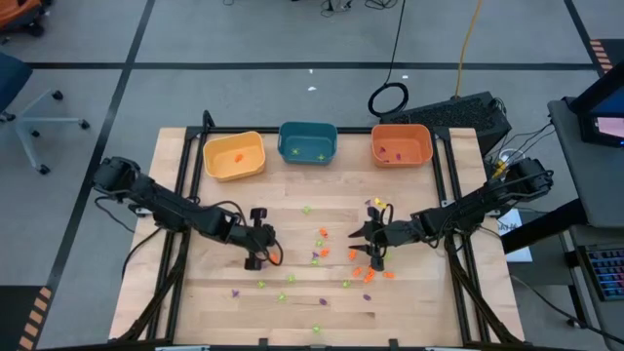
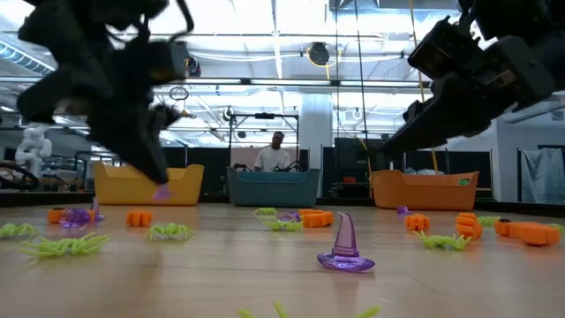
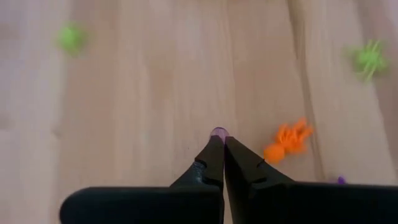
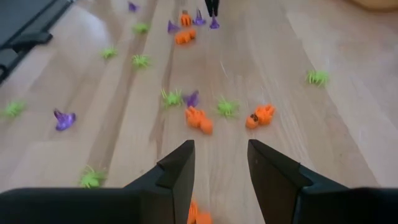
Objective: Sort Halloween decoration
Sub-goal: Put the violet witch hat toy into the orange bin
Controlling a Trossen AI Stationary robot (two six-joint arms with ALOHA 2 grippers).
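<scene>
From above, the desk (image 1: 195,292) carries three bins in a row at its far edge: one yellow bin (image 1: 234,156), one teal bin (image 1: 308,142) and one orange bin (image 1: 401,145), likely one per trinket colour. The Halloween decoration (image 1: 322,255) lies scattered across the desk's middle, too many tiny pieces to count exactly. The left gripper (image 1: 265,256) sits low over the left part of the scatter; the right gripper (image 1: 363,234) waits near the right part.

At desk height, one purple witch hat (image 2: 344,245) stands upright in front, among green spiders and orange pieces.

The left wrist view shows its fingers (image 3: 208,163) pressed together, pinching a small purple trinket (image 3: 218,132) at the tips, probably for carrying to a bin. One orange spider (image 3: 287,141) lies just beside.

The right wrist view shows its fingers (image 4: 180,168) spread, holding nothing.
</scene>
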